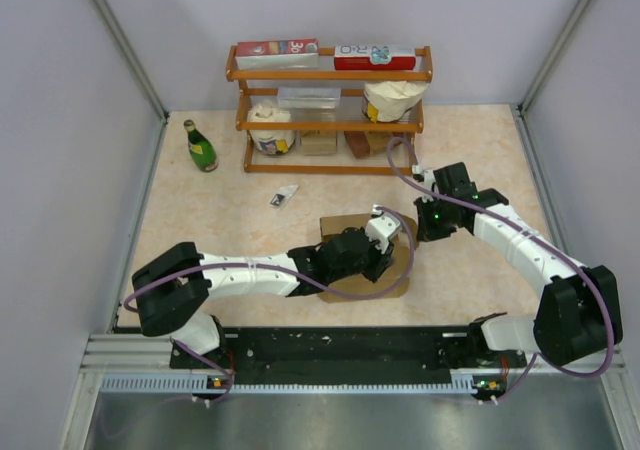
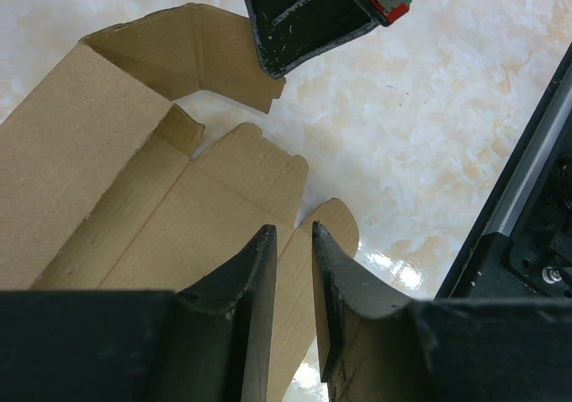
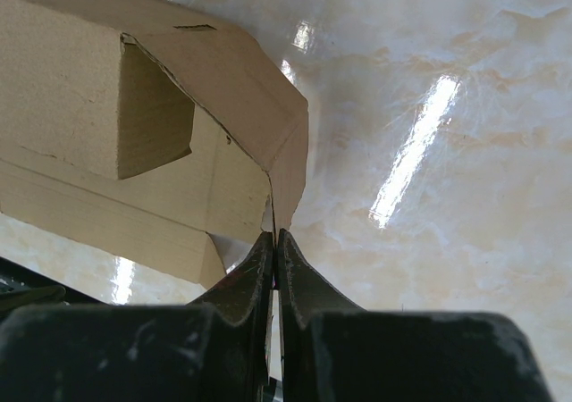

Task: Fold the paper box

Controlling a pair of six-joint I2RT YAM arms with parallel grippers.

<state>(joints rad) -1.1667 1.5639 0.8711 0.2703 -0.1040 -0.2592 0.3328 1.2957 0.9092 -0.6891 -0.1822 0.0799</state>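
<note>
Right gripper is pinched tight on the thin edge of a corner flap of the paper box. The left gripper sits over a rounded tab on the box's other side, fingers only a sliver apart with cardboard showing through the gap. The box lies mid-table between the two arms, partly stood up and partly flat, with bare tabletop left and right. A small packet lies near its far-left corner, and the shelf and green bottle are well back.
</note>
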